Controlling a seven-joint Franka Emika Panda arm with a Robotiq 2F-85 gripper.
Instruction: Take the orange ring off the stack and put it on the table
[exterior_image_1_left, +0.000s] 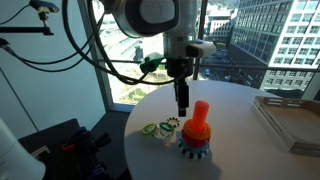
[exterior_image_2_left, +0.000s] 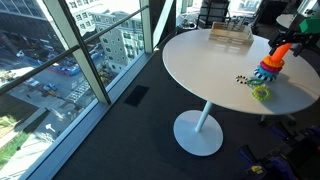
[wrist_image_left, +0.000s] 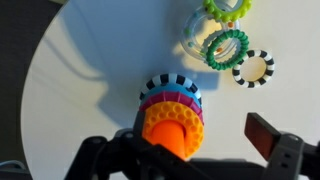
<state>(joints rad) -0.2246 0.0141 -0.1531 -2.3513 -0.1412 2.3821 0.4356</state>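
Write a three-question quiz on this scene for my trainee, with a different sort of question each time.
1. True or false: the orange ring sits on the stack.
2. The loose green ring lies on: A the table; B a grey tray; C the floor.
3. Fill in: in the wrist view, the jaws of the gripper stand ____ (open/shut).

Key: 1 true; 2 A; 3 open.
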